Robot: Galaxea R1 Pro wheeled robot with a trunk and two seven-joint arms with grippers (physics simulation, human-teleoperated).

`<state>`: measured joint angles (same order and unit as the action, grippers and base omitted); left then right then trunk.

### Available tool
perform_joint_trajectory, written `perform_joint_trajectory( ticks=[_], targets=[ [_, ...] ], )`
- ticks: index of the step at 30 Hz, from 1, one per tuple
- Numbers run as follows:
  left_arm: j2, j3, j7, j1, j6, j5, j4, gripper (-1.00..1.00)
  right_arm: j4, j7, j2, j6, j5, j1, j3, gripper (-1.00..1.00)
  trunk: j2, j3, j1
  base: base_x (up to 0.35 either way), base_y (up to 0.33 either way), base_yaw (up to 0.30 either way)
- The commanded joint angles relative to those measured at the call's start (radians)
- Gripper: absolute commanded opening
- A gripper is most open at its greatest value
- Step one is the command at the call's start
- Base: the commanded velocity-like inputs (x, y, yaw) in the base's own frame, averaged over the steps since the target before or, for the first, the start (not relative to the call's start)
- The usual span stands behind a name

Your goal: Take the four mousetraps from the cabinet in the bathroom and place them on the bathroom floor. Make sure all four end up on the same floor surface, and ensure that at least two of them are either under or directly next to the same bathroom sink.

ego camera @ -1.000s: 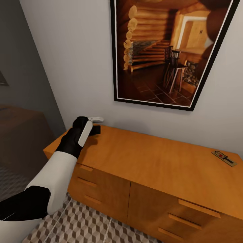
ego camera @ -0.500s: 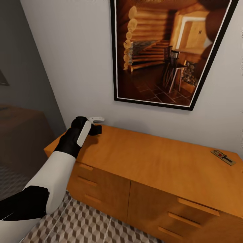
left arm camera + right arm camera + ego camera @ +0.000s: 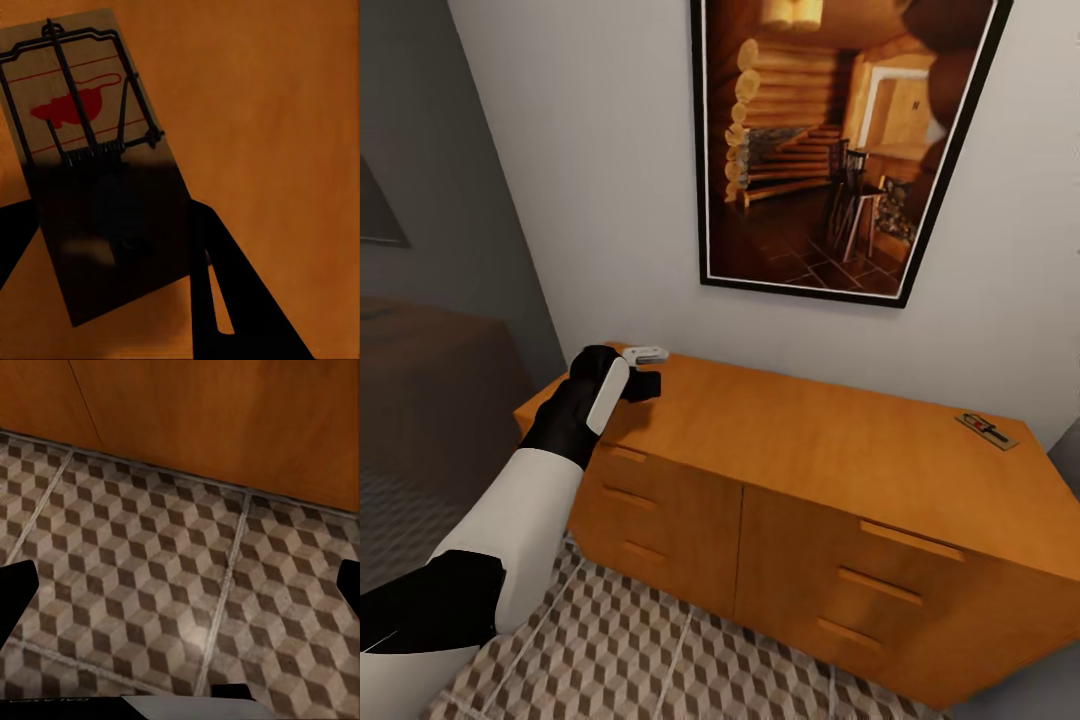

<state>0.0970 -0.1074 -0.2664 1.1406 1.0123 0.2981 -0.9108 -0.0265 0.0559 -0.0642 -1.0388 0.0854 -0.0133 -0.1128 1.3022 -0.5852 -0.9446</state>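
One mousetrap [image 3: 90, 120], a brown plate with a red mouse print and a wire spring, sits between the dark fingers [image 3: 225, 300] of my left gripper [image 3: 112, 225], which is shut on it. That left gripper [image 3: 648, 372] hovers just over the left end of the orange-brown cabinet [image 3: 810, 450]. Another mousetrap [image 3: 987, 430] lies flat at the far right end of the cabinet top. My right gripper [image 3: 180, 585] is open and empty, low over the cube-patterned bathroom floor [image 3: 150, 570] by the cabinet's base. The sink is out of view.
A large framed picture [image 3: 830, 150] hangs on the white wall behind the cabinet. A dark brown low block [image 3: 430, 380] stands to the left past a grey wall. Tiled floor [image 3: 640, 650] runs along the cabinet front with its bar handles [image 3: 912, 540].
The whole view has shifted: the camera has moved, and more of the cabinet front and floor shows. The left arm holds the same pose; the trap at the right stays put.
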Motion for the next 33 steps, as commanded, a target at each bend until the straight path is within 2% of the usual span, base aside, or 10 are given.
perform_joint_trajectory(
  ticks=[1, 16, 20, 33],
  targets=[
    [0.0, -0.002, -0.01, 0.001, 0.002, 0.01, -0.001, -1.0, 0.0, 0.004, 0.0, -0.003, 0.008, 0.0, -0.01, 1.0, 0.001, -0.001, 0.0, -0.056, 0.0, 0.0],
    [-0.002, -0.002, -0.01, 0.001, 0.002, 0.01, 0.001, -1.0, 0.0, 0.004, 0.0, -0.003, 0.008, 0.0, -0.01, 1.0, 0.001, -0.001, 0.0, -0.019, 0.003, 0.0],
    [-0.011, -0.002, -0.01, 0.001, 0.002, 0.01, 0.0, -1.0, 0.0, 0.004, 0.0, -0.002, 0.008, 0.0, -0.01, 1.0, 0.001, -0.001, 0.0, -0.234, 0.101, 0.0],
    [-0.013, -0.002, -0.01, 0.001, 0.003, 0.01, -0.001, -1.0, 0.0, 0.004, 0.0, -0.001, 0.008, 0.0, -0.01, 1.0, 0.001, -0.001, 0.0, -0.285, 0.13, 0.0]
  ],
)
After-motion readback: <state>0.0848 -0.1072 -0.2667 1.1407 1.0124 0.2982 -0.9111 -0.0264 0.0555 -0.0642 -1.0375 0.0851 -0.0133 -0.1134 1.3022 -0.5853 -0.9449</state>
